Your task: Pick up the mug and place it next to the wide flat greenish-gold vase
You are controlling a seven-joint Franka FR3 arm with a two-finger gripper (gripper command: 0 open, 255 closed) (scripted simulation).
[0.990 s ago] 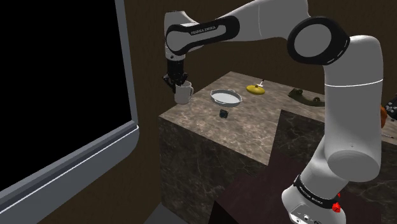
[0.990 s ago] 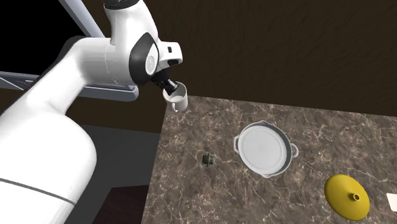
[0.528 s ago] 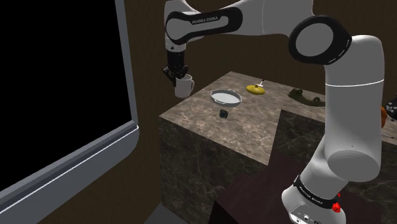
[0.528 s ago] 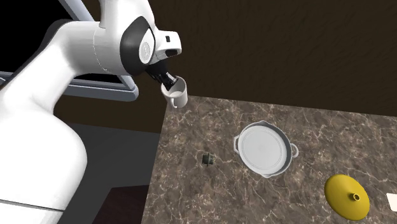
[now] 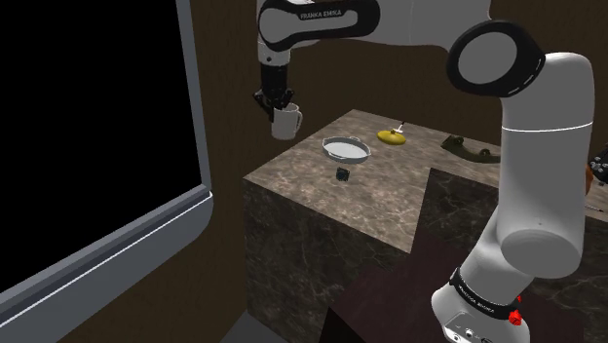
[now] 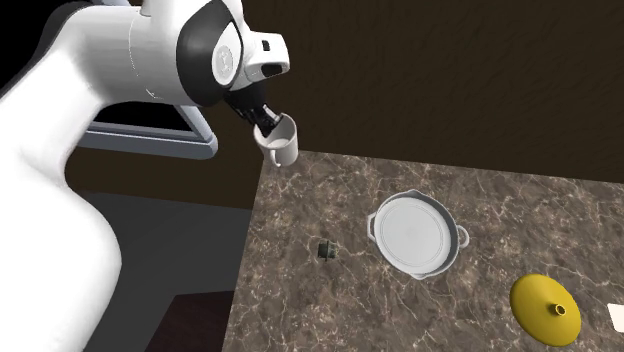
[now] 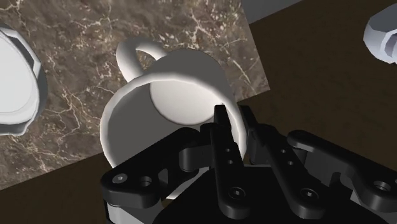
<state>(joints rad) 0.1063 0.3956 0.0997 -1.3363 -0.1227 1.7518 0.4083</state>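
A white mug (image 5: 286,123) hangs in the air above the far corner of the marble counter (image 5: 322,200), tilted a little. My black gripper (image 5: 276,104) is shut on its rim, one finger inside and one outside. In the second exterior view the mug (image 6: 281,146) sits just below the gripper (image 6: 264,124), over the counter's corner. The wrist view looks into the mug (image 7: 167,105), its handle pointing away from the gripper (image 7: 233,118). The flat greenish-gold vase (image 5: 392,137) lies at the counter's far side, well apart from the mug, and also appears near the second exterior view's lower right (image 6: 545,309).
A white two-handled pan (image 5: 346,148) (image 6: 418,233) rests mid-counter between mug and vase. A small dark cube (image 5: 342,174) (image 6: 325,250) lies in front of it. A framed black area (image 5: 97,127) borders the shoulder view's left, with a brown wall behind the counter.
The arm has lifted the mug off the counter and carried it upward and slightly toward the shoulder view's right. The fingers have stayed shut on the rim.
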